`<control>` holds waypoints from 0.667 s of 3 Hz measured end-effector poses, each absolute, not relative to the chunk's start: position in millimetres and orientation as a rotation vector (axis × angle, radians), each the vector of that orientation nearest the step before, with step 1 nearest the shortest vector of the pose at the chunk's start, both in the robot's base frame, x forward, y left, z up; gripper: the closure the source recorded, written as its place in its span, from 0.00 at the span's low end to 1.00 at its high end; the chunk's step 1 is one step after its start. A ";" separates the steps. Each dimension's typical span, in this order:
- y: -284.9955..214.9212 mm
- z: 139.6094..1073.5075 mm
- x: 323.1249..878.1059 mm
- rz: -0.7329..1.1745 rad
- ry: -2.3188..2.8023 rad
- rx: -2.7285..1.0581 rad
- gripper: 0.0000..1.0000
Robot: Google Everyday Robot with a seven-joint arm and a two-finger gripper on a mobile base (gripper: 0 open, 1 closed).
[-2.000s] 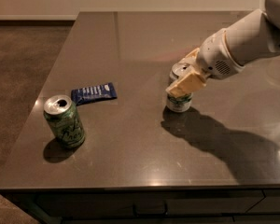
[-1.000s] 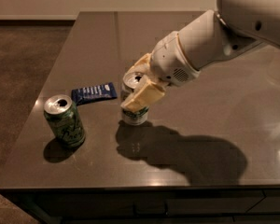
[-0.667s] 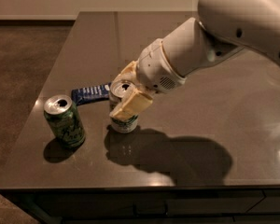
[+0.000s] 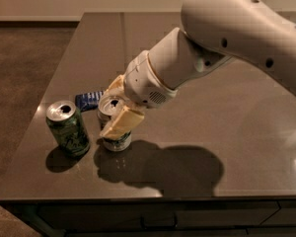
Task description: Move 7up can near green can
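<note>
The 7up can (image 4: pixel 114 141), pale silver-white with green swirls, stands upright on the dark table, mostly covered by my gripper. My gripper (image 4: pixel 116 113) is shut on it, with one tan finger across its front and the other behind it. The green can (image 4: pixel 68 128), dark green with pale lettering and an open silver top, stands upright just to the left of the 7up can, a small gap between them. My white arm reaches in from the upper right.
A blue packet (image 4: pixel 88 99) lies flat on the table (image 4: pixel 227 132) just behind the two cans, partly hidden by my gripper. The table's front edge runs close below the cans and its left edge is near the green can.
My gripper has carried the 7up can leftward across the table, from the middle right to right beside the green can. The green can and blue packet have not moved.
</note>
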State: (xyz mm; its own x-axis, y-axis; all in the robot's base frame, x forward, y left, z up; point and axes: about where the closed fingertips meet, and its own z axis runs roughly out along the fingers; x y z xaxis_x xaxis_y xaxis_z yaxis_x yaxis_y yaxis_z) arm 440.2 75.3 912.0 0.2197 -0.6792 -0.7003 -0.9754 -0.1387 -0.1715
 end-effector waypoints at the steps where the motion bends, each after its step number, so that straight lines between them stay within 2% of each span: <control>1: 84.4 906.2 436.2 0.636 1.516 -1.911 0.83; 2: 88.4 902.5 436.2 0.634 1.510 -1.918 0.59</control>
State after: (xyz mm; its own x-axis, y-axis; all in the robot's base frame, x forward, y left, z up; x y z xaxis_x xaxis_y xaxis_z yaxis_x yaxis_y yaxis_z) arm 436.2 88.4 902.5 0.2349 -0.6801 -0.6945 -0.9720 -0.1636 -0.1686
